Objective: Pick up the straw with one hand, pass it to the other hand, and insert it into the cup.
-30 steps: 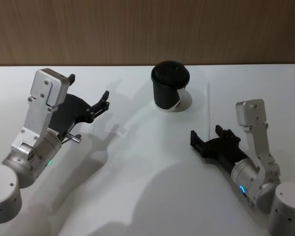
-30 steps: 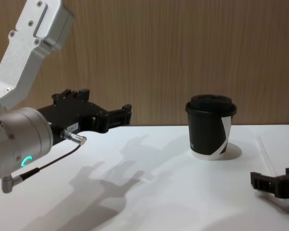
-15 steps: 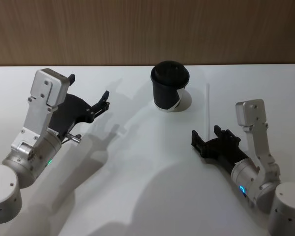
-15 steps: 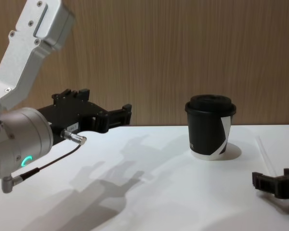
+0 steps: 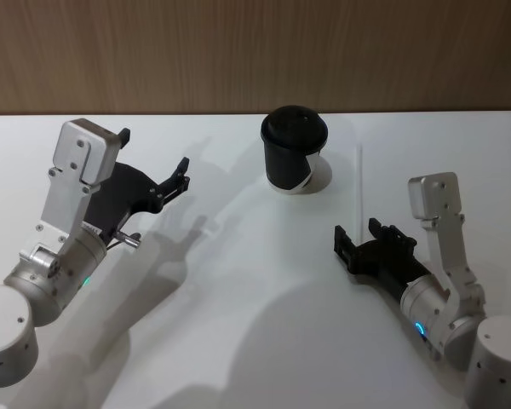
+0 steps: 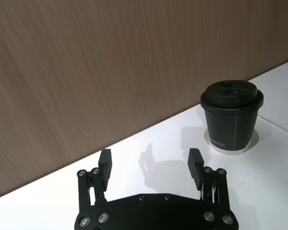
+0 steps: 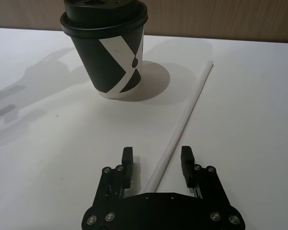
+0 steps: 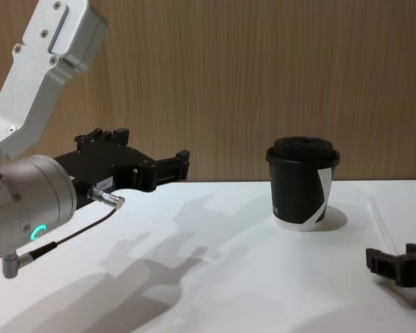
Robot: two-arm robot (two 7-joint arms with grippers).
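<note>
one cup (image 5: 294, 158), one straw (image 5: 358, 183), two grippers (image 5: 156, 152) (image 5: 358, 228)

Head: high, looking down on tabletop (image 5: 238, 290) | Chest: low, side-on, toward wall (image 8: 229, 83) | Wrists: close behind own fingers (image 6: 104, 162), facing forward | Shared by all: cup (image 5: 293, 158)

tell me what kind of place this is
Probably a robotics test bench: a white table by a wood-panel wall, a lidded coffee cup and straw on it, left tool and right tool above.

Cup (image 7: 108, 62): matt black paper; lid (image 6: 232, 93) smooth plastic.
Straw (image 7: 185, 120): smooth translucent white plastic.
My left gripper (image 6: 150, 160), my right gripper (image 7: 157, 154): matt black, shiny screws (image 7: 106, 169).
My left wrist housing (image 8: 28, 198): satin silver metal.
Table (image 5: 238, 281): smooth white.
Wall (image 8: 229, 69): matt wood grain.
</note>
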